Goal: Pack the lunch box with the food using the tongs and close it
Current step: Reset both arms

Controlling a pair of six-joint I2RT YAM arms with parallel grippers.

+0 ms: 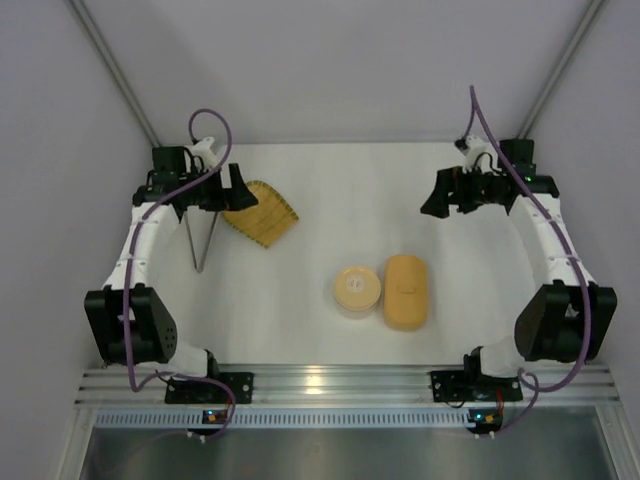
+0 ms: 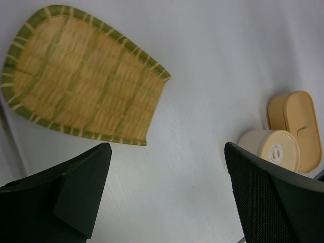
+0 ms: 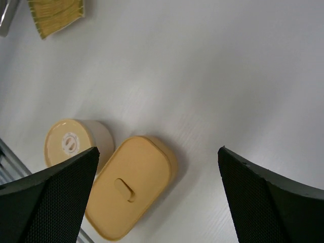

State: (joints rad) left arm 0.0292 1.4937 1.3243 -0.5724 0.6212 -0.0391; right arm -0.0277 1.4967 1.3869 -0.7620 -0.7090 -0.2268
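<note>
Left claw (image 2: 164,152) is hanging spread wide just beside slim silver metal tongs (image 1: 200,243); right claw (image 3: 158,150), also spread, is hovering apart from the lidded oblong tan-orange plastic lunch box (image 3: 132,186).

tongs (image 1: 203,243) top ends under L gripper (image 1: 218,198), tray (image 3: 55,14) cut off

A white tabletop (image 1: 330,190) fills the middle, boxed in by plain, pale lilac-grey walls: the back wall (image 1: 330,60) at twelve o'clock, the left wall (image 1: 50,150) at nine and the right wall (image 1: 612,130) at three. A slim metal strut (image 1: 113,70) climbs the corner at eleven o'clock, and another strut (image 1: 563,70) climbs at one. At six o'clock a slotted aluminium rail (image 1: 340,380) edges the tabletop and catches a small glare. Below it are a ribbed strip (image 1: 340,415) and a dull grey panel (image 1: 340,455). The light is soft and even.
</note>
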